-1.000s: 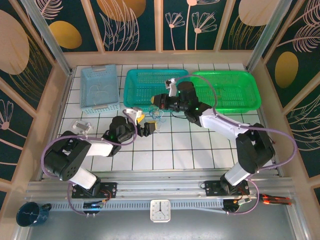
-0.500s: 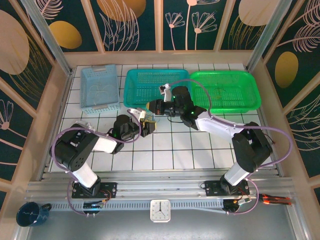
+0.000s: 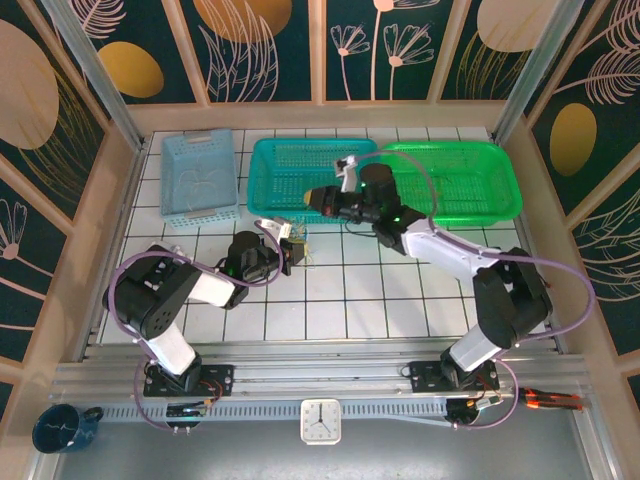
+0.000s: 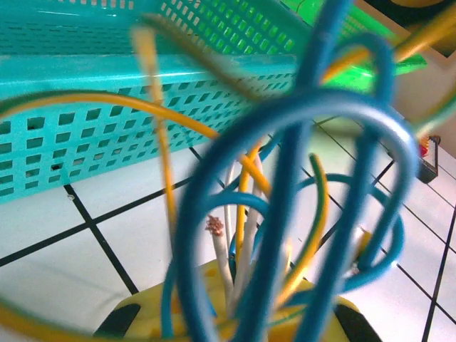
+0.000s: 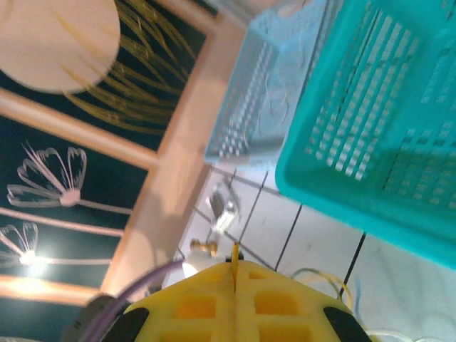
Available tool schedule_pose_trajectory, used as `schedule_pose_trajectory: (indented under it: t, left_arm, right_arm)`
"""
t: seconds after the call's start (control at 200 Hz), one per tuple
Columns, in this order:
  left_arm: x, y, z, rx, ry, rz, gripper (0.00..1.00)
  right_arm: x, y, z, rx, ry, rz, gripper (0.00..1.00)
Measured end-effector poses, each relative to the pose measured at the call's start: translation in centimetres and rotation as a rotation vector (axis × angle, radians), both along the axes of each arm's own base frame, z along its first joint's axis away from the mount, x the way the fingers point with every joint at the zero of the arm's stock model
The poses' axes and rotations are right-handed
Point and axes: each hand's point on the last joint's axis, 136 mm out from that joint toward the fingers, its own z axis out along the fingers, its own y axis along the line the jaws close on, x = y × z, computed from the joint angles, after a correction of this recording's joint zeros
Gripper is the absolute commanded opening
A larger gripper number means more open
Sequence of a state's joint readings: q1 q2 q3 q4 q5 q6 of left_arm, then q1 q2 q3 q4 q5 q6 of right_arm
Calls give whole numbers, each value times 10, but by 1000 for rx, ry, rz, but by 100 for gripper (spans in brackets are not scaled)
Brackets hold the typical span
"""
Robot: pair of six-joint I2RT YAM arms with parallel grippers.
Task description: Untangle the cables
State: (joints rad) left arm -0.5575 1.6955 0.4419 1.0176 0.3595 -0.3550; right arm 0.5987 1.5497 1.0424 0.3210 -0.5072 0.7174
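The cables form a small knot of blue, yellow and whitish cords on the white tiles, just in front of the teal basket. My left gripper is shut on this knot. In the left wrist view the cables loop up out of the closed yellow jaws of the left gripper, and one whitish cord shows a bare copper tip. My right gripper hovers over the teal basket's front rim, shut on a thin yellow cable that pokes out of the right gripper.
A light blue basket stands at the back left and a green basket at the back right. A small clear object lies on the tiles near the left wall. Purple cords loop off both arms.
The left gripper went from open to shut on the knot and edged down. The right gripper dipped toward the knot, then drew back up over the teal basket's rim.
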Motion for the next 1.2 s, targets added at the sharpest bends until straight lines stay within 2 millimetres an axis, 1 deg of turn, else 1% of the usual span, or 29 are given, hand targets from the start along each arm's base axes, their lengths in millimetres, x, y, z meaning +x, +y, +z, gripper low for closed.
schedule_pose_trajectory:
  t: [0.1, 0.19, 0.31, 0.385, 0.505, 0.58, 0.786, 0.931, 1.056, 1.146, 1.201]
  left_arm:
    - [-2, 1, -2, 2, 6, 1, 0]
    - [-3, 2, -11, 14, 24, 1, 0]
    - [-5, 3, -21, 28, 49, 1, 0]
    - [-5, 3, -23, 28, 54, 2, 0]
    - [-5, 3, -24, 30, 57, 2, 0]
    - [-6, 4, -25, 31, 59, 2, 3]
    - [-6, 4, -28, 36, 66, 2, 3]
    - [-6, 4, -28, 32, 73, 4, 11]
    - [-6, 4, -29, 29, 80, 6, 19]
    - [-7, 4, -29, 26, 88, 6, 26]
    - [-8, 4, -28, 24, 91, 3, 31]
  right_arm:
    - [13, -24, 27, 51, -36, -54, 0]
    - [20, -44, 52, 93, -81, -97, 0]
    - [21, -61, 80, 128, -131, -131, 0]
    - [20, -67, 90, 139, -153, -141, 0]
    - [20, -77, 100, 148, -173, -156, 0]
    - [22, -85, 104, 152, -182, -171, 0]
    - [32, -104, 112, 150, -193, -212, 0]
    - [42, -123, 126, 145, -228, -257, 0]
    - [58, -153, 128, 122, -239, -340, 0]
    - [73, -187, 123, 91, -236, -438, 0]
    - [84, -211, 119, 73, -233, -513, 0]
